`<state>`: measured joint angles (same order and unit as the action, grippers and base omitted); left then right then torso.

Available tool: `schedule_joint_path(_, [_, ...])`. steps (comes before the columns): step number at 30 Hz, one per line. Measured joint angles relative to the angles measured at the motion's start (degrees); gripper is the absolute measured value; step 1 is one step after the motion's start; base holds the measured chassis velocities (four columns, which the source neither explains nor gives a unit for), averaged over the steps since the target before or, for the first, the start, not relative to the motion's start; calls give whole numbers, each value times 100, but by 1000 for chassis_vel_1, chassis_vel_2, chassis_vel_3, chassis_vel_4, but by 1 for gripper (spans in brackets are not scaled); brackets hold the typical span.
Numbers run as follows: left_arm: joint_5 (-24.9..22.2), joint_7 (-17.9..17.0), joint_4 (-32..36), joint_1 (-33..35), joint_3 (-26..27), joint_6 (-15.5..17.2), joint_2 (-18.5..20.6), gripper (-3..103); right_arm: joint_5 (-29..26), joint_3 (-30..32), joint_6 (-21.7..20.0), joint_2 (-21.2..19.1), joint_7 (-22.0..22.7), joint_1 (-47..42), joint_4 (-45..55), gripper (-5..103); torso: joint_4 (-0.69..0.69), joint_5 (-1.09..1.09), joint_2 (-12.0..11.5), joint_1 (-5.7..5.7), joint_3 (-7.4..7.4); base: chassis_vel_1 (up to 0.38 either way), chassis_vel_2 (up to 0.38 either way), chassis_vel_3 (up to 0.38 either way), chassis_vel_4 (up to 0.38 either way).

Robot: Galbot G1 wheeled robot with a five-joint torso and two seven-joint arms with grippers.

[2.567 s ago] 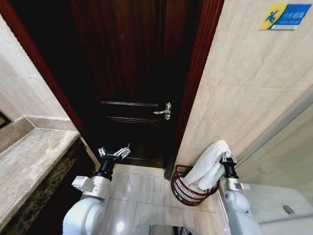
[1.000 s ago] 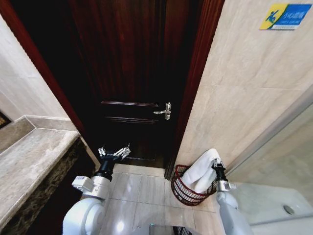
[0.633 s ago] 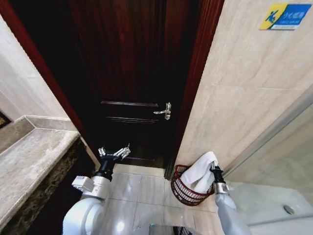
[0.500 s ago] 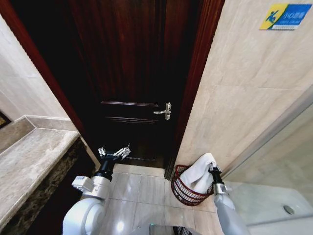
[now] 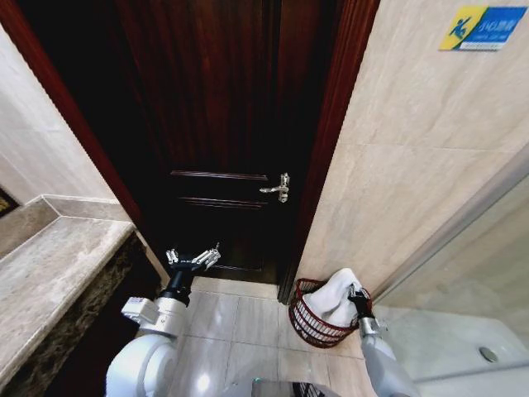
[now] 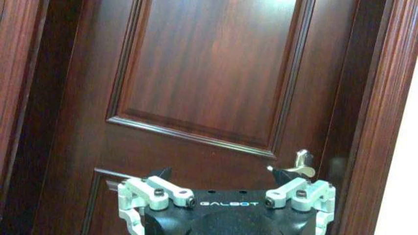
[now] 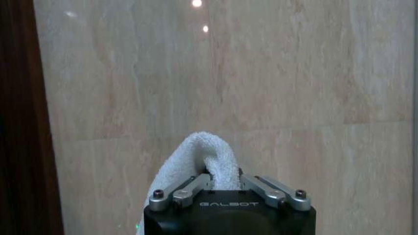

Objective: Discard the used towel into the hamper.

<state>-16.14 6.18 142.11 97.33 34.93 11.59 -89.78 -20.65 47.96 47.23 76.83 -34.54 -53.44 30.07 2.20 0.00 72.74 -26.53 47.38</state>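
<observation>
The white towel (image 5: pixel 332 298) is bunched inside the hamper (image 5: pixel 310 327), a small dark red wire basket on the floor by the door frame. Its top fold rises above the rim. My right gripper (image 5: pixel 357 294) is at the hamper's right rim, shut on the towel. In the right wrist view the fingers (image 7: pixel 189 188) pinch the towel's fold (image 7: pixel 199 156) against a beige tiled wall. My left gripper (image 5: pixel 193 257) is held up in front of the dark wooden door, open with nothing in it; in the left wrist view its fingertips (image 6: pixel 160 173) stand wide apart.
A dark wooden door (image 5: pixel 215 124) with a silver handle (image 5: pixel 278 188) is straight ahead. A stone counter (image 5: pixel 50 273) runs along my left. Beige tiled wall (image 5: pixel 430 165) and a glass panel stand on my right. Pale floor tiles (image 5: pixel 240 331) lie between counter and hamper.
My right gripper has gone down with the towel, which has sunk from hanging tall above the hamper to sitting mostly inside it. The left arm has not moved.
</observation>
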Motion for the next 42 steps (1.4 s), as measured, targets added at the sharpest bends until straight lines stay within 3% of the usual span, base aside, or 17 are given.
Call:
schedule_joint_path(7, [0, 0, 0, 0, 0, 0, 0, 100, 268, 56, -59, 15, -268, -117, -38, 8, 0, 0, 0, 0, 0, 0, 0, 0, 0])
schedule_joint_path(23, [0, 0, 0, 0, 0, 0, 0, 100, 1743, 402, -1424, -145, 14, 114, -442, 8, 1, 0, 0, 0, 0, 0, 0, 0, 0])
schedule_joint_path(32, [0, 0, 0, 0, 0, 0, 0, 100, 2216, 651, -1896, -139, 1, 89, -544, 8, -1, 0, 0, 0, 0, 0, 0, 0, 0])
schedule_joint_path(42, [0, 0, 0, 0, 0, 0, 0, 100, 2761, 699, -2741, -224, 122, 428, -677, 8, 0, 1, 0, 0, 0, 0, 0, 0, 0])
